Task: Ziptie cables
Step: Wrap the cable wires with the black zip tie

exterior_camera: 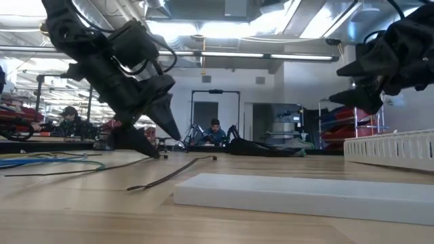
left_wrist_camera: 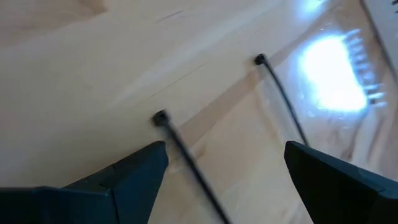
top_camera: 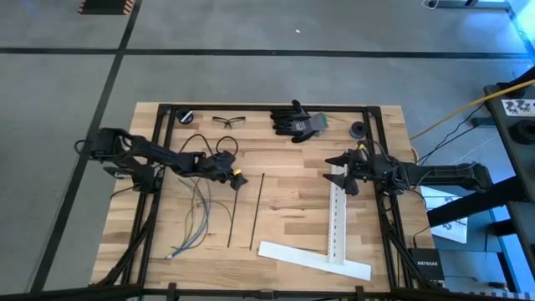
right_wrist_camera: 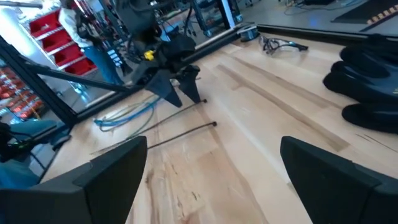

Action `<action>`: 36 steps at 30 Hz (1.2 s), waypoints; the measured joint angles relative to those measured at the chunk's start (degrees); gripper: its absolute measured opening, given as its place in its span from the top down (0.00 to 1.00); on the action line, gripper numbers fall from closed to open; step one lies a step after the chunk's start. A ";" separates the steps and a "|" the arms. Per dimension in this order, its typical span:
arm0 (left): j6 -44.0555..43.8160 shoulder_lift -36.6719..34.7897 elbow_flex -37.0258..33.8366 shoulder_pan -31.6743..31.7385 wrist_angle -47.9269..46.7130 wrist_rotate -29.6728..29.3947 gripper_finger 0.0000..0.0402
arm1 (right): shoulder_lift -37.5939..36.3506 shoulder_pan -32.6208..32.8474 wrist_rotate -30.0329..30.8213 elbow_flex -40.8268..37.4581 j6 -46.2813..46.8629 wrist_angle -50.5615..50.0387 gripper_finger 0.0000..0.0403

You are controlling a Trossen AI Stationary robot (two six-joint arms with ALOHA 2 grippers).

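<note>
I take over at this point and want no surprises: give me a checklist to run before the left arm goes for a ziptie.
1. Left gripper jaws open: ok, wide apart in the left wrist view.
2. Left gripper empty: ok, nothing between the jaws.
3. Near ziptie lined up: ok, its head end lies on the table between the jaws.
4. Second ziptie clear of the first: ok, they lie apart, side by side.
5. Cables out of the way: ok, they lie beside the zipties, not across them.
6. Right gripper clear: ok, open and empty over the white perforated strip.
</note>
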 joint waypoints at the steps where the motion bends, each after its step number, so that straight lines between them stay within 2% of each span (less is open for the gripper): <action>1: -0.02 0.43 0.00 -0.19 1.04 0.07 0.22 | 0.35 0.00 0.02 0.00 -0.13 0.00 0.12; 5: -0.03 1.15 0.37 -0.62 1.30 0.84 0.22 | 1.43 0.00 0.03 0.02 -0.80 0.07 0.12; 8: -0.01 1.76 0.39 -1.45 1.61 0.95 0.26 | 1.73 0.00 0.05 0.02 -1.27 0.09 0.12; 27: 7.14 7.91 0.17 -3.48 10.16 2.43 0.72 | 1.71 0.00 0.07 0.04 -1.45 -0.02 0.12; 36: 11.65 9.19 0.39 -3.77 11.85 -1.14 0.87 | 1.71 0.00 0.09 0.07 -1.45 -0.15 0.12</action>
